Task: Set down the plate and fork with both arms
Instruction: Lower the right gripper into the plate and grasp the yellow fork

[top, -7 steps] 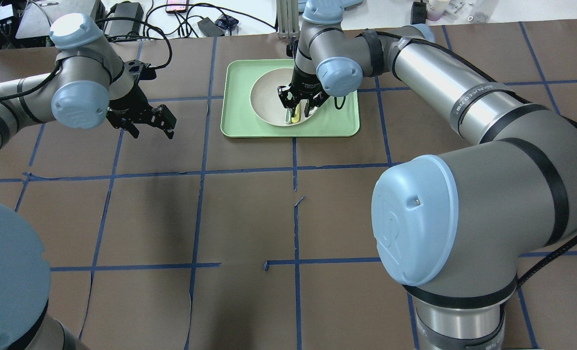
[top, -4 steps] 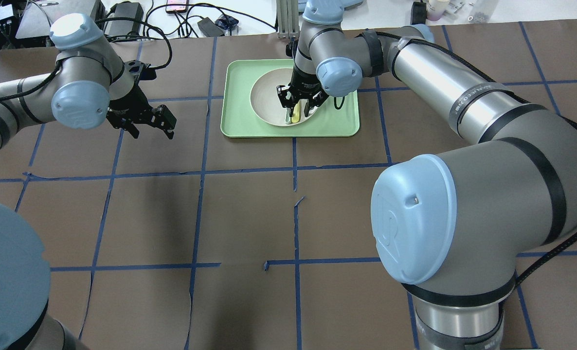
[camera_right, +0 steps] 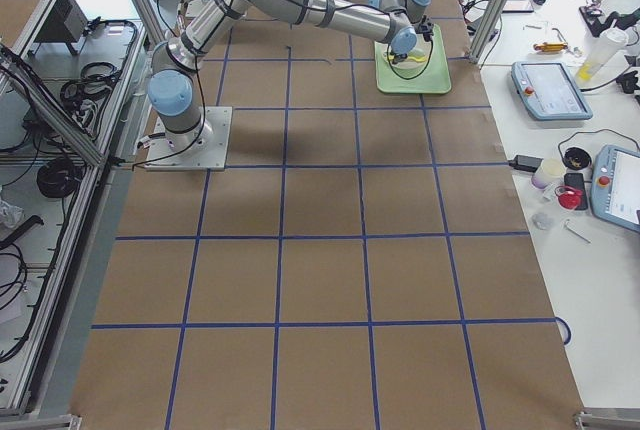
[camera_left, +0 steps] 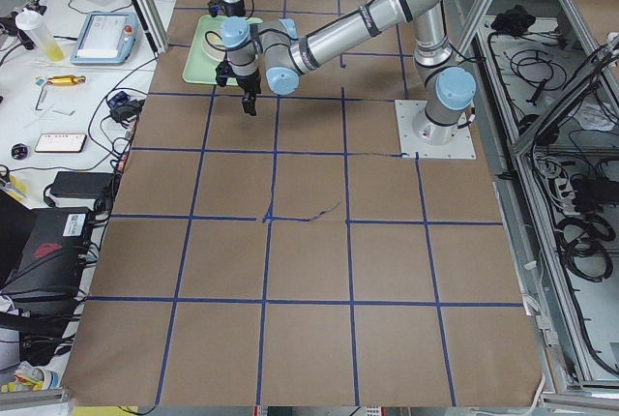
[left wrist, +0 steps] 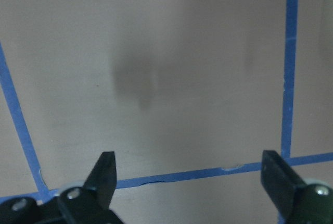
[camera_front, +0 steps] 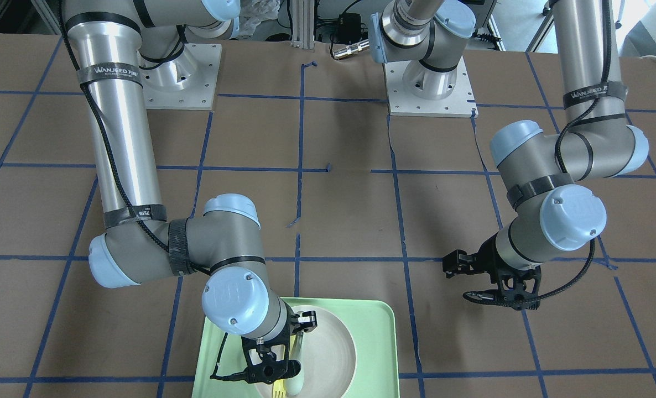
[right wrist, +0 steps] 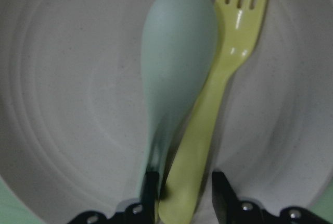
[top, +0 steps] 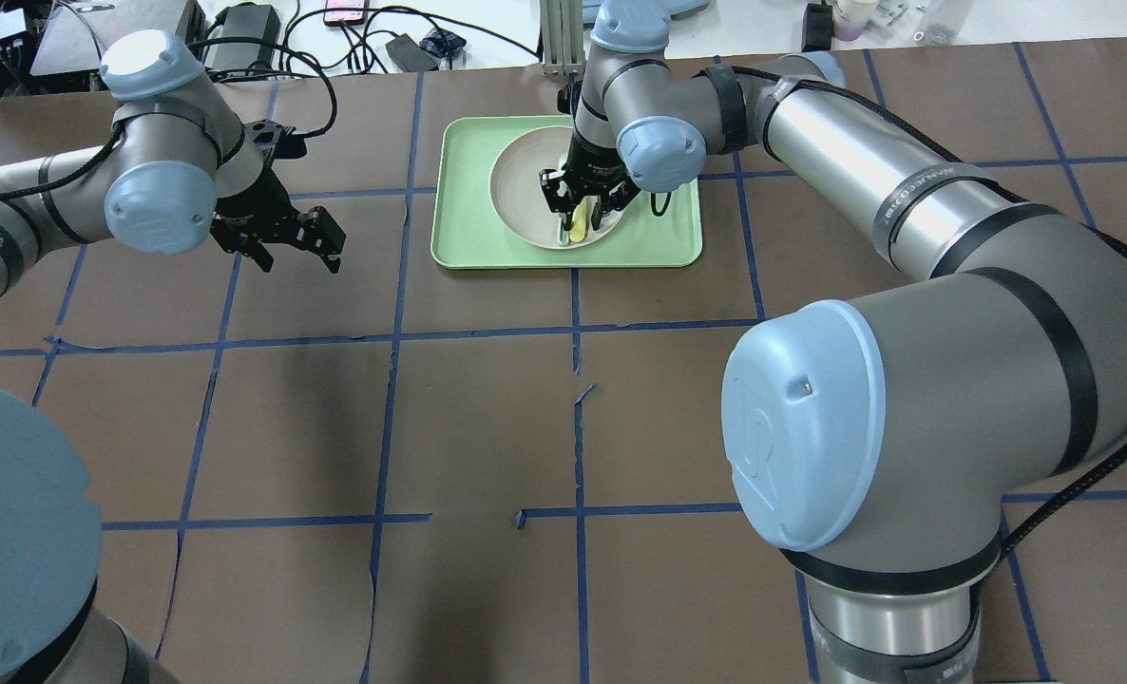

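Note:
The off-white plate lies in the light-green tray at the far middle of the table. The yellow fork lies in the plate beside a mint-green spoon. My right gripper is down in the plate with its fingers partly open around the fork's handle end. It also shows in the overhead view and the front view, where the fork's tines stick out below it. My left gripper is open and empty above bare table left of the tray.
Brown paper with blue tape lines covers the table. The right arm's large elbow fills the near right of the overhead view. Cables and devices lie beyond the far edge. The left wrist view shows only table between the open fingers.
Almost nothing has changed. The right gripper stays low in the plate at the fork handle. The left arm has shifted very slightly.

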You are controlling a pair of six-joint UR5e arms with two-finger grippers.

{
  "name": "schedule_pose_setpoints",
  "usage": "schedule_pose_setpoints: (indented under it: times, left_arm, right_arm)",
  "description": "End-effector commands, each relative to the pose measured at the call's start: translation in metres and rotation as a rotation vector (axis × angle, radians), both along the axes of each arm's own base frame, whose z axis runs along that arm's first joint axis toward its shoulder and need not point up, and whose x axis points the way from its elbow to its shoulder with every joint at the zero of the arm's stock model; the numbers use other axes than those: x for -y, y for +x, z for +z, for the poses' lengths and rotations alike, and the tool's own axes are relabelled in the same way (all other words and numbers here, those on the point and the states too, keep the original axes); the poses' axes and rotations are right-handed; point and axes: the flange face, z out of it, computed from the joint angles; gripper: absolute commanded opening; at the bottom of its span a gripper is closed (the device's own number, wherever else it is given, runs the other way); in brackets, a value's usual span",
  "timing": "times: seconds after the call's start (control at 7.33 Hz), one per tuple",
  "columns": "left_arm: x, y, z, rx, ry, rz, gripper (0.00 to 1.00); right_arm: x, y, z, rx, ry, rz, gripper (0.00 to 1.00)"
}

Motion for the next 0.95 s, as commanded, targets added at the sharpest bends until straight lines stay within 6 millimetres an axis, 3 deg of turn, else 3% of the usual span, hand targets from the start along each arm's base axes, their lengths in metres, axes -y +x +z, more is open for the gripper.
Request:
schedule_pose_setpoints:
  times: [0.0,0.55,0.82]
  left_arm:
    - [0.0,0.0,-0.001,0.0,0.0,0.0,1.0]
    - [0.0,0.0,-0.002,0.0,0.002,0.0,1.0]
    - [0.001,0.0,-0.003,-0.001,0.003,0.0,1.0]
  right_arm:
    - [0.0,-0.001,0.003,-0.001,-0.011,0.017,0.0]
    - [-0.001,-0.001,0.021,0.002,-0.026,0.005,0.0]
    - [0.0,0.0,0.06,0.019,-0.071,-0.026,0.0]
